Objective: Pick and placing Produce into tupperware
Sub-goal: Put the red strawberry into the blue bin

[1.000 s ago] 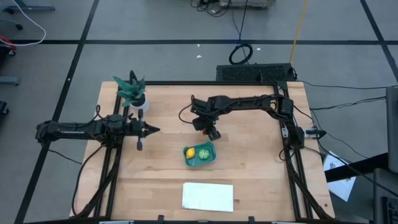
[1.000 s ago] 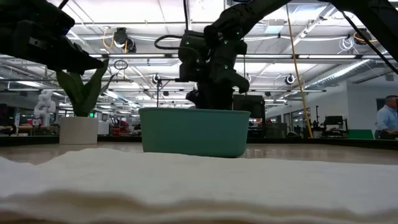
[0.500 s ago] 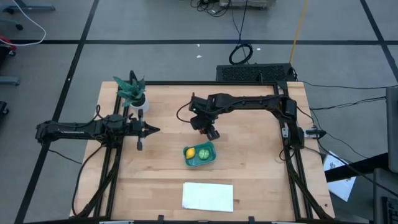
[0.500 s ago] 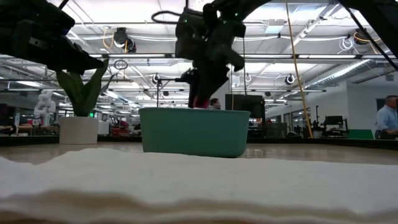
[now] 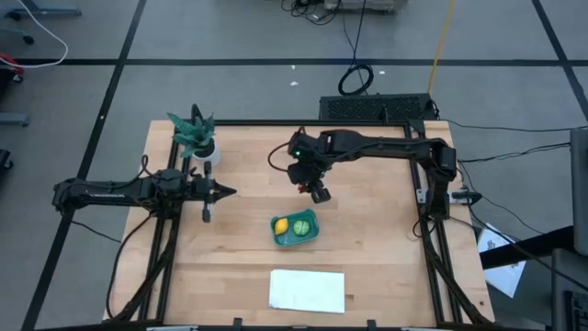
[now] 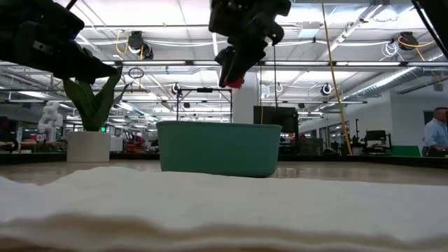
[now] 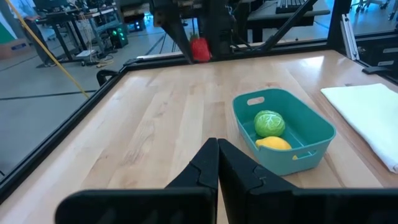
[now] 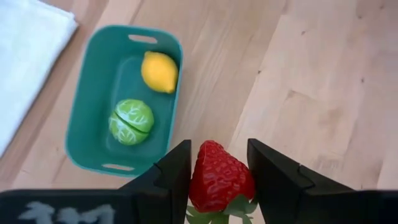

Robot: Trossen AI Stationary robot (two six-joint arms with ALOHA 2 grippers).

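The right gripper (image 5: 318, 193) hangs in the air above the table (image 5: 367, 257), just beyond the far rim of the teal container (image 5: 296, 228). Its two fingers (image 8: 277, 177) are partly closed on the red strawberry (image 8: 219, 176), one finger pressing each side of the fruit (leafy end toward the wrist). In the low view the gripper (image 6: 233, 75) and strawberry (image 6: 235, 83) sit clearly higher than the container's top edge (image 6: 218, 148), not touching it.

The container rests on the table near the middle, with a white cloth (image 5: 307, 290) lying flat nearer the front edge. Inside the container lie the yellow lemon (image 8: 160, 71) and the round green fruit (image 8: 131, 121), side by side and apart from each other.

The left gripper (image 5: 228, 191) waits over the left part of the table, fingers pressed fully together and holding nothing. A potted plant (image 5: 197, 136) stands at the back left corner, near the left arm.
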